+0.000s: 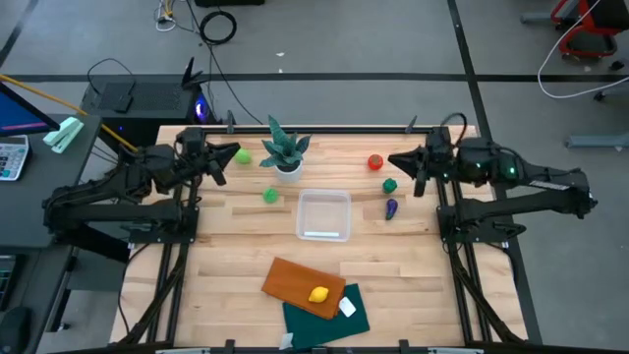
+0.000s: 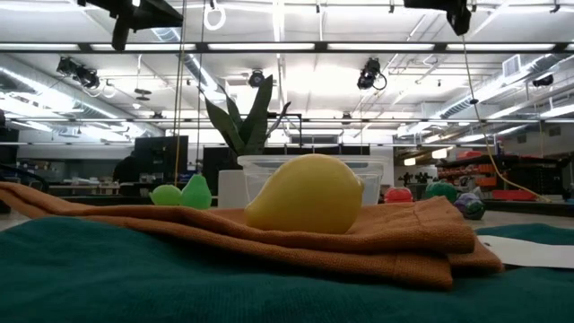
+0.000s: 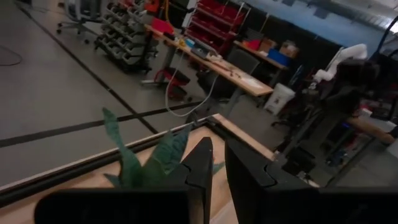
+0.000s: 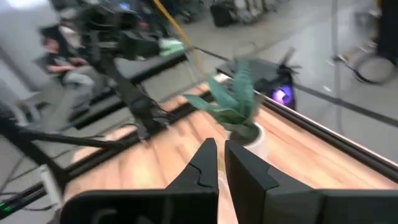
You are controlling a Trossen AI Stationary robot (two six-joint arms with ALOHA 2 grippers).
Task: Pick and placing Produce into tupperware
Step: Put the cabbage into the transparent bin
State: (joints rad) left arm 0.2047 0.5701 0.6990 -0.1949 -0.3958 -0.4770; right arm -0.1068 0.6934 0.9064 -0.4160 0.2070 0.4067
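Tupperware (image 1: 323,215), clear and squarish, is set mid-table between both grippers, empty. Produce is scattered around it, the smooth yellow piece (image 1: 318,294) on a folded brown cloth. Left gripper (image 1: 218,169) and right gripper (image 1: 404,167) are held raised, fingers nearly closed on nothing.

This is a robotics lab or workshop in a large industrial hall. Long strip lights (image 2: 377,47) hang from an open ceiling above rows of benches. Red parts racks (image 3: 214,15) and bin shelving (image 3: 121,28) line a grey concrete floor (image 1: 393,39) crossed by dark lines. Loose cables (image 1: 218,27) lie on it near the wooden table (image 1: 236,246), and a person (image 4: 62,62) sits beyond it.
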